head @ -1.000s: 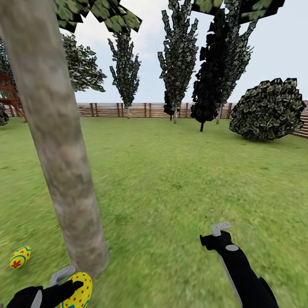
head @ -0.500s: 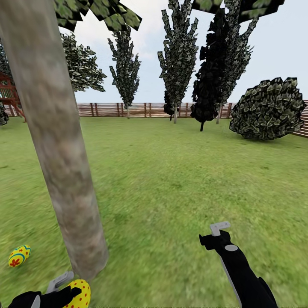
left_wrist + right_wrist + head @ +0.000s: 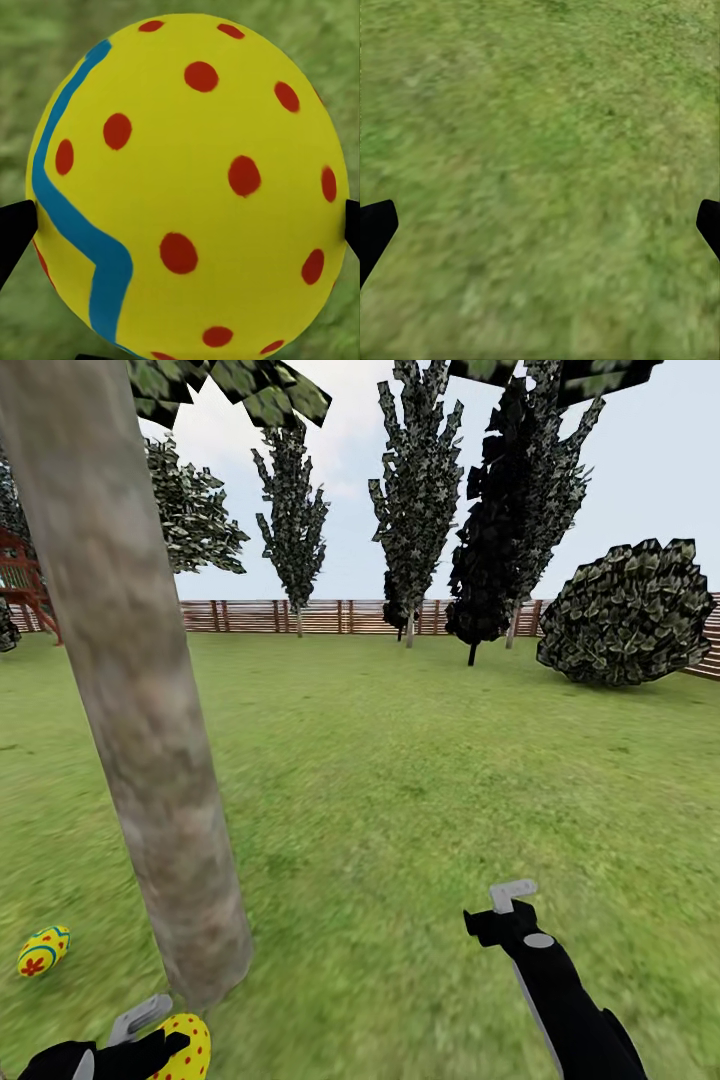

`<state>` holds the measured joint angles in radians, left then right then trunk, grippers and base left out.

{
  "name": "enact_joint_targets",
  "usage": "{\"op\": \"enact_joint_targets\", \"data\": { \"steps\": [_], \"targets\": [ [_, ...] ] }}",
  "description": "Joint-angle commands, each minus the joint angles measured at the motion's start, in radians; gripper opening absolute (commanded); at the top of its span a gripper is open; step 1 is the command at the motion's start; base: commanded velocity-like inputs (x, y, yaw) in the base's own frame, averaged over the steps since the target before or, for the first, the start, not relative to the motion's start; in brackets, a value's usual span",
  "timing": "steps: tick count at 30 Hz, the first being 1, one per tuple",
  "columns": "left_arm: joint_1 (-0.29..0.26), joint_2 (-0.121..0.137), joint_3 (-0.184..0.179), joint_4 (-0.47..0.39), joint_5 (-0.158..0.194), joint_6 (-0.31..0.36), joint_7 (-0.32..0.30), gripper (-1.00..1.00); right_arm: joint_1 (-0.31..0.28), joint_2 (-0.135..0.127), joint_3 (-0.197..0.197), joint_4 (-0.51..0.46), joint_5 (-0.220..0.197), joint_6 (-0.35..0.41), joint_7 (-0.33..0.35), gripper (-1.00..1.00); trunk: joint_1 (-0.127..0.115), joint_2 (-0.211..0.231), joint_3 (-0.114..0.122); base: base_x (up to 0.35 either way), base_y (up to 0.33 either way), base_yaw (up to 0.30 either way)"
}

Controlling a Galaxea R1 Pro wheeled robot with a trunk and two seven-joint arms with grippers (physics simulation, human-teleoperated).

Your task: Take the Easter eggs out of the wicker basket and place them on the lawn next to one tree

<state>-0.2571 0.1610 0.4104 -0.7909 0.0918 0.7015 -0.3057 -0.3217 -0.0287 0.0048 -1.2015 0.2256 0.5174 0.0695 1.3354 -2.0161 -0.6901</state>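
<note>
Nearest, at the foot of the head view, the left gripper is closed around an Easter egg — yellow with red dots, held low just in front of the base of the tree. The left wrist view gives what the head view cannot: the held egg up close, its narrower end towards the top of that picture, a blue-green band running along one side, and the dark fingertips pressing its flanks, with blurred grass behind.

The right gripper hangs over bare lawn, well apart from the trunk; its wrist view shows both fingertips spread to the picture's edges with nothing between them but grass.

A second egg lies on the grass on the far left of the trunk, near its base, long axis tilted up to the right.

Farther off stand narrow dark-leaved trees, a round bush and the slatted wooden fence.
</note>
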Motion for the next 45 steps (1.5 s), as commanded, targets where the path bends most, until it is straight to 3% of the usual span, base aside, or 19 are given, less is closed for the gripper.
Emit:
{"op": "enact_joint_targets", "data": {
  "steps": [1, 15, 45],
  "targets": [
    [-0.001, 0.000, 0.002, -0.001, 0.009, 0.008, 0.000, -1.00, -0.001, 0.000, 0.001, -0.001, 0.011, 0.006, 0.007, 1.00, 0.004, -0.008, -0.004, 0.000, 0.000, 0.000],
    [-0.001, -0.004, 0.002, -0.001, 0.014, 0.007, 0.025, -1.00, -0.001, 0.003, 0.006, 0.014, 0.012, 0.004, 0.007, 1.00, 0.057, -0.106, -0.048, 0.153, 0.000, 0.000],
    [-0.001, -0.006, 0.002, -0.001, 0.016, 0.007, 0.025, -1.00, -0.001, 0.003, 0.009, 0.053, 0.009, 0.003, 0.007, 1.00, 0.172, -0.316, -0.142, 0.049, 0.000, 0.000]
  ]
}}
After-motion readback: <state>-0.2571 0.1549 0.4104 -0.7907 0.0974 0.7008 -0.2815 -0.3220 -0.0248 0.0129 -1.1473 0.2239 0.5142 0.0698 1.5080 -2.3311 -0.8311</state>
